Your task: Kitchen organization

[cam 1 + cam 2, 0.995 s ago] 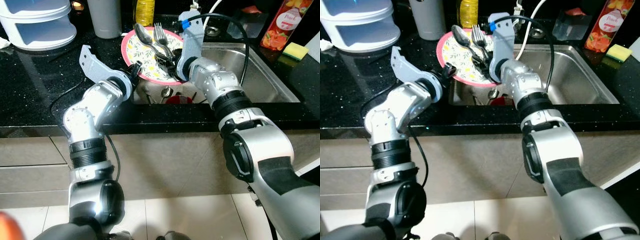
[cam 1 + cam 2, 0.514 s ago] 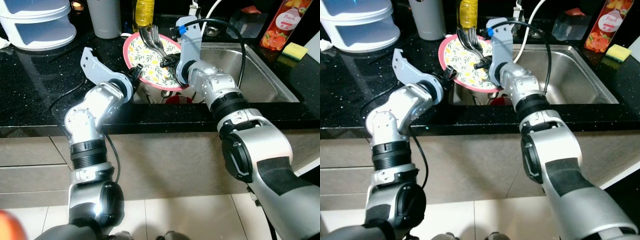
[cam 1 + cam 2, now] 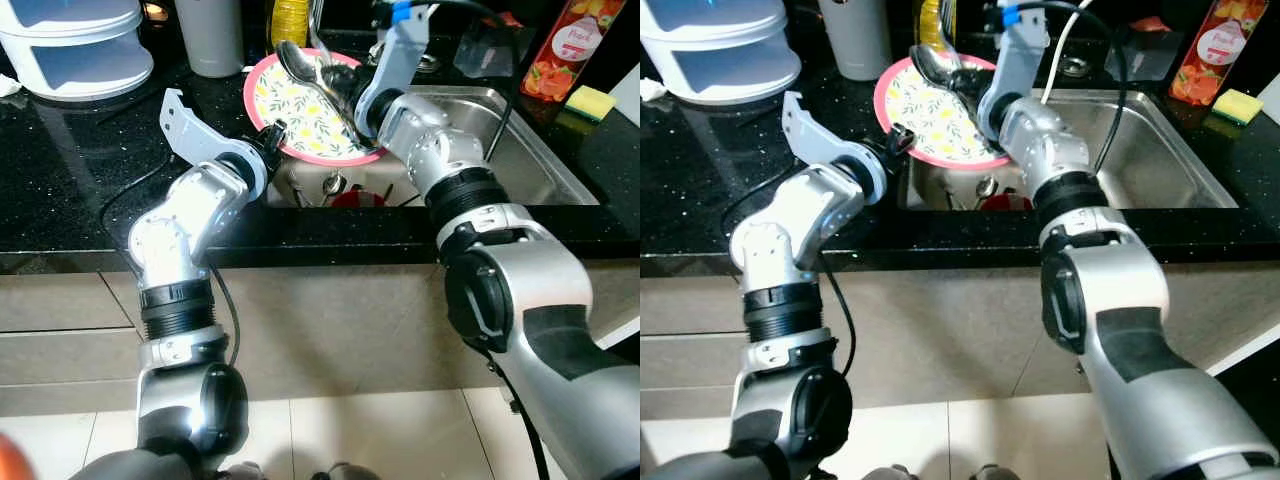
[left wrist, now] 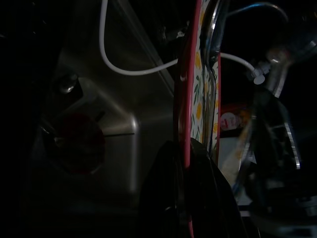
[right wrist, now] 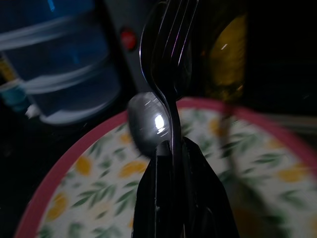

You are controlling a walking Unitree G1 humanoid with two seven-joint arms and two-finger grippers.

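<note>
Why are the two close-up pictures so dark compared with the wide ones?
Left wrist view: mostly shadow, the plate edge-on between the left tool's fingers. Right wrist view: dim, glare spot on the spoon, background containers blurred. Eye views: bright and fairly sharp, reflections on the black counter.

Two silver arms with black ribbed joint rings near the sink (image 3: 520, 150); grey bracket on left wrist (image 3: 185, 130); blue-marked bracket on right wrist (image 3: 402, 40); black cables; black fingers (image 5: 173, 198).

"Peach" (faint) on juice carton (image 3: 577, 42)
</note>
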